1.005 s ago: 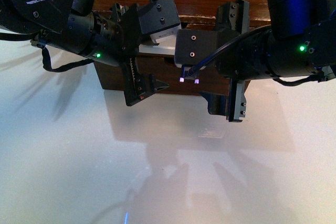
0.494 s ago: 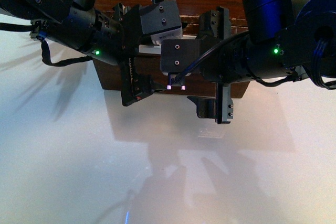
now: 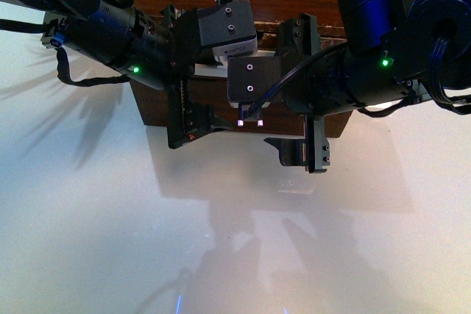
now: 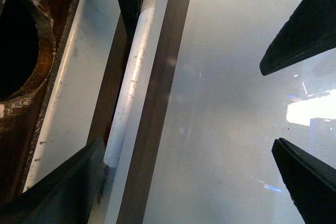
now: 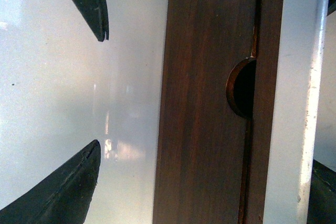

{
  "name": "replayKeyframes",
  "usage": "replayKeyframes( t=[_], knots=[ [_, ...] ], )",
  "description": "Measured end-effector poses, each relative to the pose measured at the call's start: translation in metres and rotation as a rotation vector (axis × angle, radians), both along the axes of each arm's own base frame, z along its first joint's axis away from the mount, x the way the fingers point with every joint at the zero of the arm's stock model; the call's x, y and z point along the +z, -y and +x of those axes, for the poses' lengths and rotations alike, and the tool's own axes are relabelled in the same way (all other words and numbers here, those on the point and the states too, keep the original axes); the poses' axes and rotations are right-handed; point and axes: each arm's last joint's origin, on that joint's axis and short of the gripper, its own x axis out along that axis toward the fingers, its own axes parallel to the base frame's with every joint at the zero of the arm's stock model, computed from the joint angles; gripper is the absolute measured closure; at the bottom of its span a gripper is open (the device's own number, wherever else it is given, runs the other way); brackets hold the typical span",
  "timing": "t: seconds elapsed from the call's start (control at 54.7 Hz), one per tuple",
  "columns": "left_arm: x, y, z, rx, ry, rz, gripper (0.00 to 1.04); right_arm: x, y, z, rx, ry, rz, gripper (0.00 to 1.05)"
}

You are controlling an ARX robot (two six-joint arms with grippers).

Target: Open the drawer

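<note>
- Up close, the drawer is dark reddish-brown wood, with a half-round notch cut in its edge just beside the scuffed white bar handle.
- It stands on the white table.
- The left gripper is spread wide, one finger against the handle, the other over the table, gripping nothing.
- The right gripper straddles the handle too, wide open and empty.

The drawer is dark brown wood, smooth with visible grain. Its handle looks white, painted and scuffed. The table is glossy white.
</note>
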Motion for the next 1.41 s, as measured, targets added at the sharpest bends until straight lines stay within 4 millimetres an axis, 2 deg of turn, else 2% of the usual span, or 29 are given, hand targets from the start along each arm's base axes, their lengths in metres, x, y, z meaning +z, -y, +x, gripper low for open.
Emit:
replayKeyframes(
  t=[0.219, 0.457, 1.115, 1.408],
  knots=[
    [-0.001, 0.001, 0.0, -0.014, 0.003, 0.008, 0.08, -0.001, 0.006, 0.002, -0.001, -0.002, -0.015, 0.09],
    [-0.003, 0.002, -0.002, -0.033, 0.001, 0.01, 0.08, -0.004, 0.008, -0.005, 0.001, -0.006, -0.022, 0.09],
    [-0.008, -0.009, -0.036, -0.075, -0.011, 0.011, 0.08, -0.012, -0.007, -0.052, 0.012, -0.02, -0.023, 0.09],
    [-0.007, -0.013, -0.048, -0.088, -0.027, 0.008, 0.08, -0.013, -0.012, -0.068, 0.02, -0.026, -0.017, 0.09]
  ],
)
